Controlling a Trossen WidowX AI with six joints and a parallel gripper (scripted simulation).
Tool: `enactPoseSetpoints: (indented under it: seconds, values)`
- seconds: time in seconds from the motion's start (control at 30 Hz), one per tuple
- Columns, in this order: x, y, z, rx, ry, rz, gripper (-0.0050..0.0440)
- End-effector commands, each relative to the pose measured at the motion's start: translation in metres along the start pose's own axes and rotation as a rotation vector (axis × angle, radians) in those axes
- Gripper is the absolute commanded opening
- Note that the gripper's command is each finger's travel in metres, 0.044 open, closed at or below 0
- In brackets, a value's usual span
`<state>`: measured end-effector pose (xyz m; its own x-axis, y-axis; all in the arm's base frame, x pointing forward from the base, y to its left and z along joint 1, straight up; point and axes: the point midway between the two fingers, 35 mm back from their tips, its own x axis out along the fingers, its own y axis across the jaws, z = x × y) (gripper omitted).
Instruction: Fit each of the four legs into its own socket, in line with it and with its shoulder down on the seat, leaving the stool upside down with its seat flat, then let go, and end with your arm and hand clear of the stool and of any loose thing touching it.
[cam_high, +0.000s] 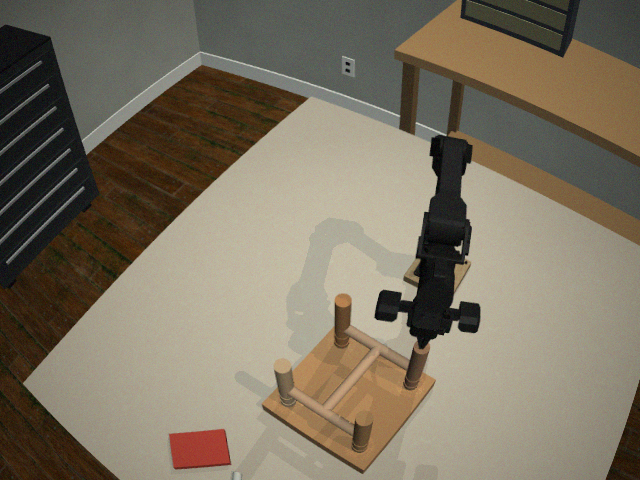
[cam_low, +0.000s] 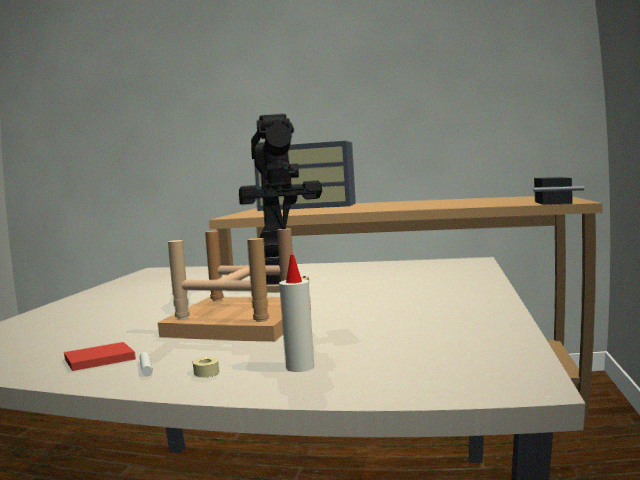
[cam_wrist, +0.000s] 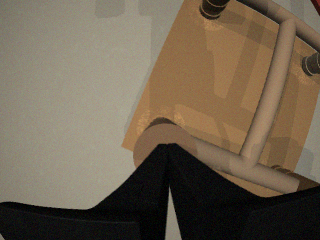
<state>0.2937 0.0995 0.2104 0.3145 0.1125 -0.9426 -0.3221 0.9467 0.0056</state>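
Observation:
The stool lies upside down, its square wooden seat (cam_high: 351, 408) flat on the table. Its legs stand upright in the seat's corners, joined by crossbars (cam_high: 356, 374). My gripper (cam_high: 422, 341) is shut and empty, pointing straight down. Its tips sit right at the top of the back right leg (cam_high: 416, 365). In the wrist view the closed fingers (cam_wrist: 167, 150) cover part of that leg's round top (cam_wrist: 155, 139), with the seat (cam_wrist: 220, 94) below. In the exterior view the gripper (cam_low: 283, 222) stands over the same leg (cam_low: 284, 253).
A red flat block (cam_high: 199, 448) lies front left of the stool. A white cylinder (cam_low: 296, 322) topped by a red cone, a tape ring (cam_low: 205, 366) and a small white peg (cam_low: 146, 363) stand near the table's front. A side table (cam_high: 527, 77) is behind.

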Motion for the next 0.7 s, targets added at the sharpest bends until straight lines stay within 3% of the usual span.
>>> enactPoseSetpoints:
  seconds: [0.0, 0.67]
  values:
    - [0.0238, -0.0020, -0.0119, 0.006, 0.077, -0.009, 0.0000]
    - [0.0260, -0.0020, -0.0127, 0.006, 0.077, -0.009, 0.0000]
